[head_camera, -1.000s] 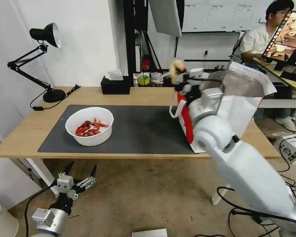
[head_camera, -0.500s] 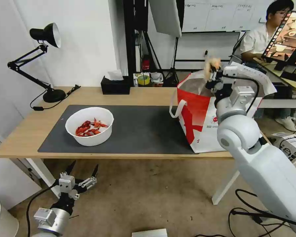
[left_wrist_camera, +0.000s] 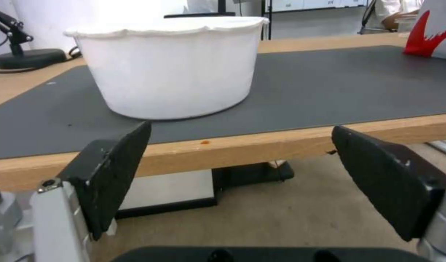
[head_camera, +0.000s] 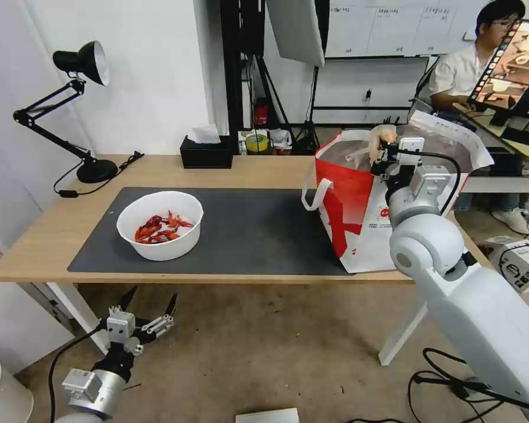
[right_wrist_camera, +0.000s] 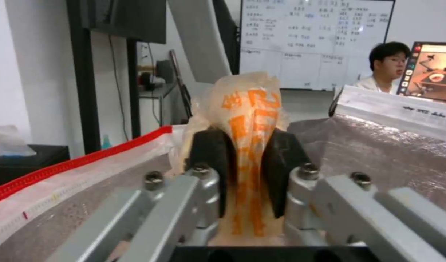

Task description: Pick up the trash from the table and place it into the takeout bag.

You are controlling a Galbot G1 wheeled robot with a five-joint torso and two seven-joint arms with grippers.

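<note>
The right hand (head_camera: 381, 154) pinches the orange-beige lump (right_wrist_camera: 249, 109) (crumpled wrapper) above the takeout bag (head_camera: 350, 200).

Right arm (head_camera: 452, 282): glossy white rounded shells, a ball-shaped joint, a silver-grey wrist block, black cable looped alongside. Right gripper (right_wrist_camera: 246, 171): silver linkage bars with round screws, black finger pads. Left gripper (head_camera: 140, 314): grey body, black pointed fingers (left_wrist_camera: 113, 171), black cable trailing.

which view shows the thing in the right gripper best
The right wrist view: the orange-printed wrapper sits close up, pinched between the right gripper fingers above the bag. The head view shows it only as a small pale lump.
</note>
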